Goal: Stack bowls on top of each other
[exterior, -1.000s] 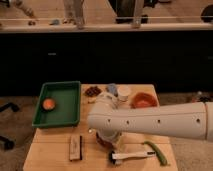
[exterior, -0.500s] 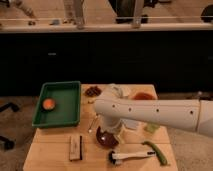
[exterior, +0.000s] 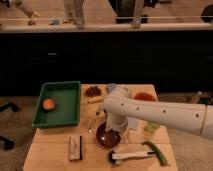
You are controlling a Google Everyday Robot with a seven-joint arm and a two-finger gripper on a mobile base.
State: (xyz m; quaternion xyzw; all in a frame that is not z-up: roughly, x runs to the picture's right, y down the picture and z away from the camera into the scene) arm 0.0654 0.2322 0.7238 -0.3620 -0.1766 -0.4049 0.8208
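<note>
The tool (exterior: 115, 131) hangs over the round dark maroon bowl (exterior: 102, 140).

Bowl, dark maroon-brown (exterior: 102, 137): round, upright, front centre of the table (exterior: 50, 150), its right part under the gripper (exterior: 116, 133), which hangs with jaws apart.
Bowl, orange-red (exterior: 145, 96): round, upright, back right, well apart from the first, partly hidden behind the arm (exterior: 165, 116).

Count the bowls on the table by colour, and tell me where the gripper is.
maroon bowl: 1
orange-red bowl: 1
total: 2
The gripper is low over the maroon bowl; I cannot tell whether it touches.
</note>
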